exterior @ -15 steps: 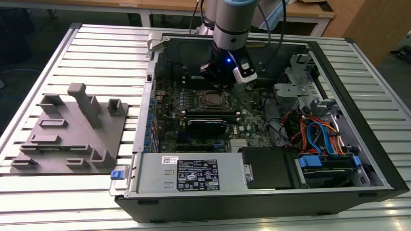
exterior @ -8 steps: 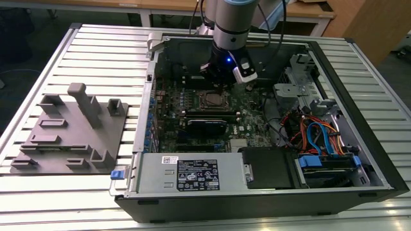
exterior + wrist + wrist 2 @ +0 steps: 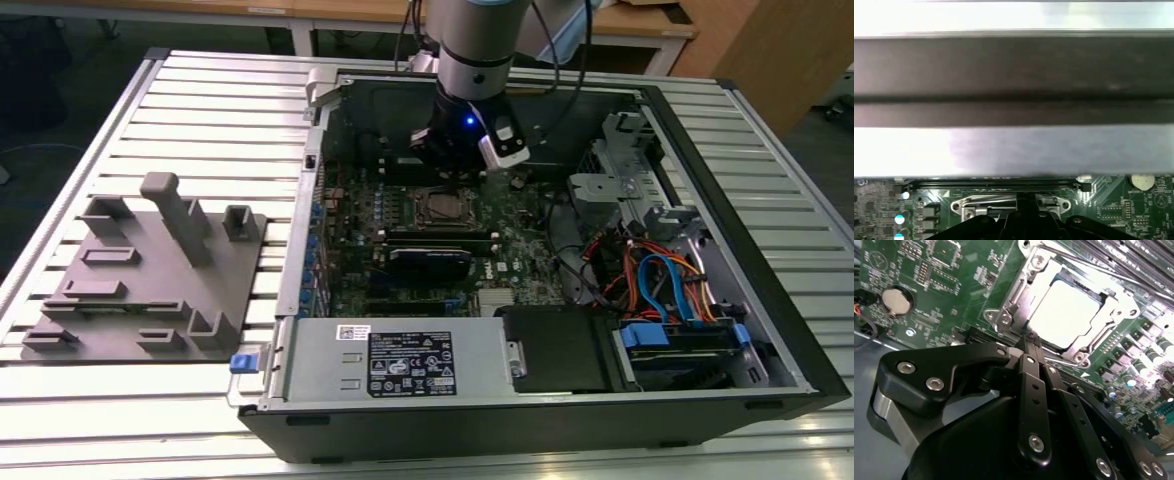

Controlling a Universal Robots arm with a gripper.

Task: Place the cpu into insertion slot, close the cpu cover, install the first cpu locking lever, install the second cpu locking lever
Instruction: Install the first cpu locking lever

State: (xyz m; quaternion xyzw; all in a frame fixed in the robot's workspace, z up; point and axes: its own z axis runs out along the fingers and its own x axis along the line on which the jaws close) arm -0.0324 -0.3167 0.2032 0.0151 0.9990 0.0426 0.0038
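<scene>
**Already seated: the chip sits in its socket, cover down over it**

Closest to me, my pincer (image 3: 1030,342) has its two dark fingers drawn together to a narrow point with nothing held between them, the tips hanging just short of the near edge of the insertion slot (image 3: 1066,315), by my reading. Just beyond those tips lies the cpu (image 3: 1066,315), its pale metal top showing bright through the window of the cpu cover (image 3: 1111,302), which lies flat around it. I judge the chip light, stiff and delicate underneath, so I would only ever take it by its outer edges; the cover is thin springy plate, best pushed on its frame rather than over the window. A thin wire lever (image 3: 1079,262) runs along the far side of the socket; whether it is latched I cannot tell. Farther off, a round coin battery (image 3: 896,300) sits on the green board. In the exterior view my arm (image 3: 470,60) stands over the open computer case (image 3: 747,390), the power supply box (image 3: 394,362) at its near side.
</scene>
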